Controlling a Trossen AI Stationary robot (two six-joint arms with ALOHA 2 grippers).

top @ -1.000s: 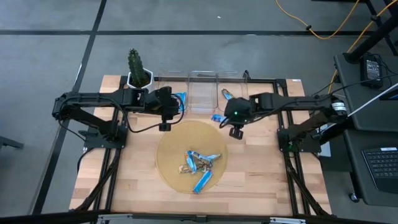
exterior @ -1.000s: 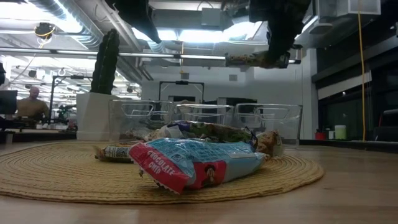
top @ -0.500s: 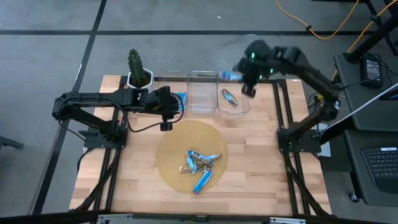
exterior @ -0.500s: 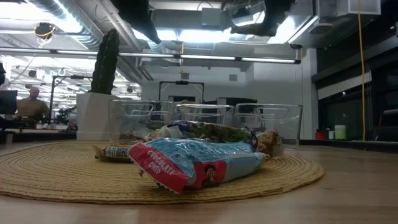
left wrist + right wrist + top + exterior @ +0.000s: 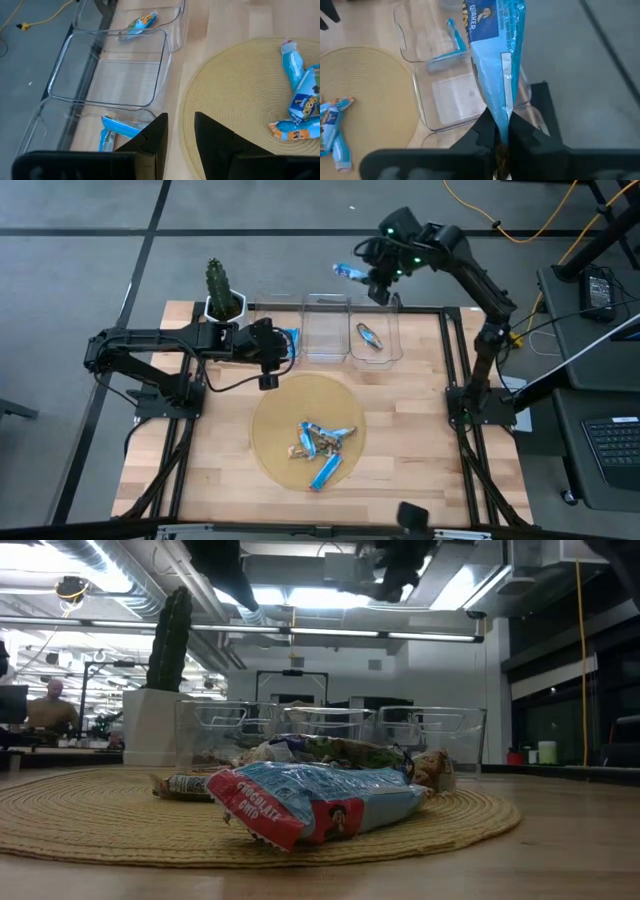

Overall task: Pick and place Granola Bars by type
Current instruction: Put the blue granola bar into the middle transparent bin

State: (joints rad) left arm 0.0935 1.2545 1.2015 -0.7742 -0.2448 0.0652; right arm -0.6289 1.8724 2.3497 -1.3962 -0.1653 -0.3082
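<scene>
My right gripper [image 5: 368, 277] is raised high above the far side of the clear bins, shut on a bright blue granola bar [image 5: 350, 272]. My left gripper [image 5: 180, 134] hovers open over the far left rim of the round woven mat [image 5: 275, 442], next to the left bin. Several more bars [image 5: 320, 442] lie piled on the mat; in the low view a blue one with a red end [image 5: 310, 802] lies nearest. One blue bar [image 5: 290, 340] lies in the left bin and another bar [image 5: 369, 335] in the right bin. My right gripper pinches the blue bar between its two fingers at one crimped end [image 5: 502, 107]. The bar is lifted clear and sticks out straight ahead of the fingertips, its printed face [image 5: 492, 22] turned toward the wrist camera.
Three clear bins stand in a row at the table's far edge: left [image 5: 262, 308], middle [image 5: 325, 330] and right [image 5: 390, 352]. A potted cactus [image 5: 222, 295] stands at the far left corner. Bare wood lies near and beside the mat. A person sits far off in the room [image 5: 48, 705].
My right gripper has risen from just above the table beside the mat's far right rim, gone toward the far edge and then leftward, carrying the blue bar high above the bins. It has stayed shut on the bar.
</scene>
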